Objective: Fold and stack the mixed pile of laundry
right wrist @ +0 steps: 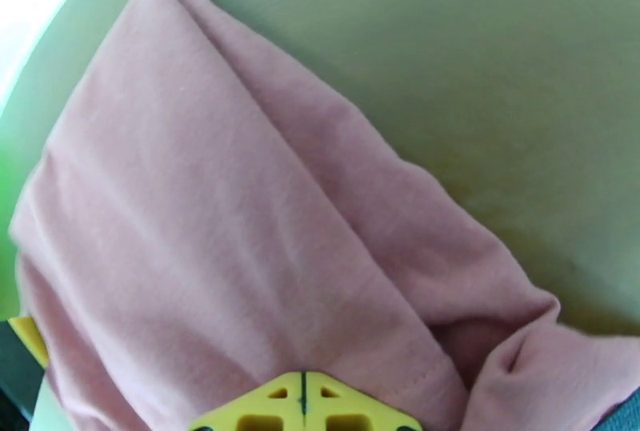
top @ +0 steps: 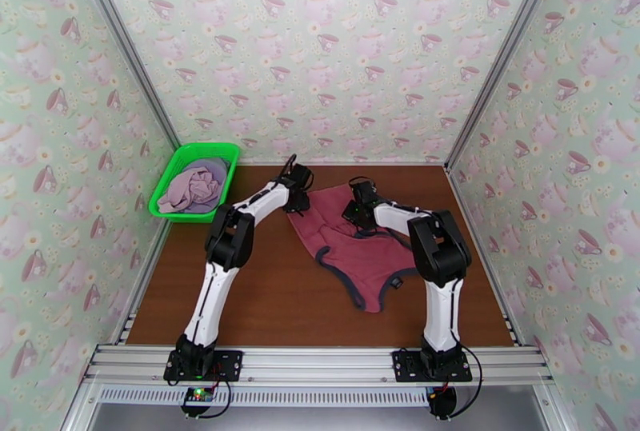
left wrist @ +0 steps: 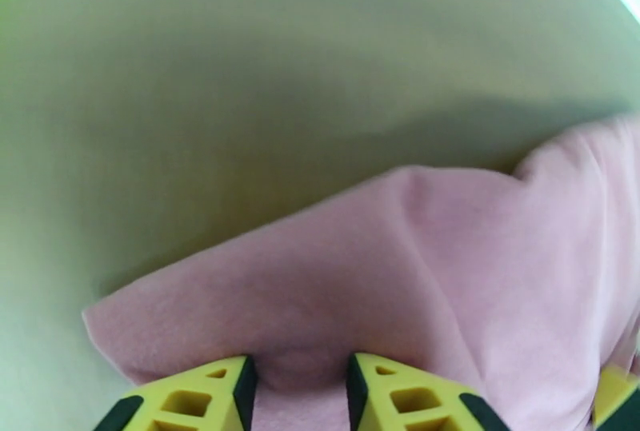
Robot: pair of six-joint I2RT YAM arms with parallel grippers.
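Both arms reach from the near rail over a red tank top (top: 352,253) spread on the brown table (top: 240,297). Right gripper (right wrist: 304,409) is pinched shut on the top's cloth. Left gripper (left wrist: 298,401), jaws partly apart, has a fold of the same top between its fingers. Farther back left, a green basket (top: 172,177) holds pale pink and lavender shirts (top: 194,187).

Top camera high, looking down; wrist cameras close, sharing tank top (top: 352,253).
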